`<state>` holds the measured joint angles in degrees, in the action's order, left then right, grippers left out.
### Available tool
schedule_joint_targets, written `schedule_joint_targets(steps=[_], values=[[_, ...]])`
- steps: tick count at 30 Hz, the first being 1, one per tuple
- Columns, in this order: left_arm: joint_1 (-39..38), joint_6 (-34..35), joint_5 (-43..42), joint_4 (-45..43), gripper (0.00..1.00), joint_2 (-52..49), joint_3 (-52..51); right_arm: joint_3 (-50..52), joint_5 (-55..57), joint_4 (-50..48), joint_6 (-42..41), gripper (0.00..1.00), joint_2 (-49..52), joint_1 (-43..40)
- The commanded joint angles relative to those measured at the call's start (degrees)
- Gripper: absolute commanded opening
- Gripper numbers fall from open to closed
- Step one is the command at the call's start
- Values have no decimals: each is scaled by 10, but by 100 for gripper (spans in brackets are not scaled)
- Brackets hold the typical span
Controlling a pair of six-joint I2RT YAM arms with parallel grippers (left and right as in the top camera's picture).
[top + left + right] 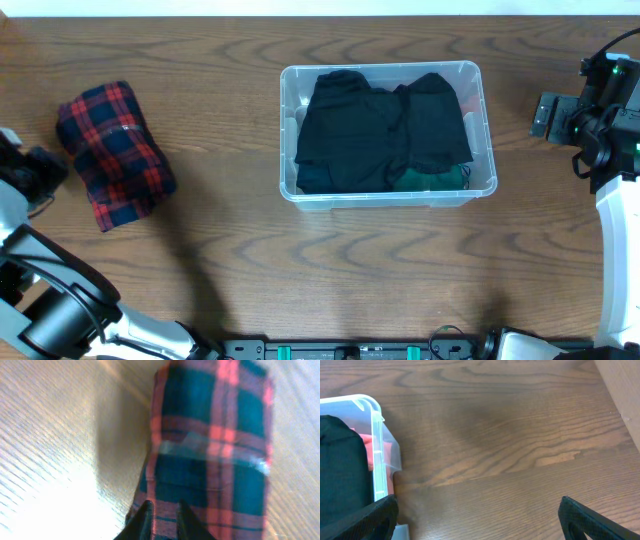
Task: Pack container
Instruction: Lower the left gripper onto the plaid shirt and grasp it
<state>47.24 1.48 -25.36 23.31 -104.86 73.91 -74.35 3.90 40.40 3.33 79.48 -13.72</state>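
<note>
- The left gripper (pixel 164 517) sits at the cloth's edge with its fingers (pixel 145 522) nearly together; the view is too blurred to tell whether they are clenched.
- A folded red-and-navy checked cloth (pixel 113 152) lies on the brown wooden worktop (pixel 230 270).
- The clear rectangular plastic container (pixel 380 198) stands mid-worktop, holding black clothing (pixel 385 130).
- The right gripper (pixel 480 525) is near the container, its fingers spread and released.

The right gripper (pixel 479 510) holds its 2 dark fingers (pixel 592 520) spread wide above a wood-grain table (pixel 510 435). Just ahead of 1 finger stands a corner of the clear container (pixel 380 455), with black clothing (pixel 340 470) packed inside.
</note>
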Motion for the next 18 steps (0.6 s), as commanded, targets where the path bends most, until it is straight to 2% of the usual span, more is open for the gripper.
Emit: schedule_joint_targets(steps=[1,4,9,14,18], values=[[4,18,-6,-6,42,7,14,-4,4,-1,-5,99,-7,-2],[4,8,-6,-22,75,1,14,-4,4,-1,-5,99,-7,-2],[-8,-38,-8,-41,86,-12,13,-4,4,-1,-5,99,-7,-2],[-35,-107,-8,-58,87,-35,13,-4,4,-1,-5,99,-7,-2],[-49,-111,-8,-64,88,-50,13,-4,4,-1,-5,99,-7,-2]])
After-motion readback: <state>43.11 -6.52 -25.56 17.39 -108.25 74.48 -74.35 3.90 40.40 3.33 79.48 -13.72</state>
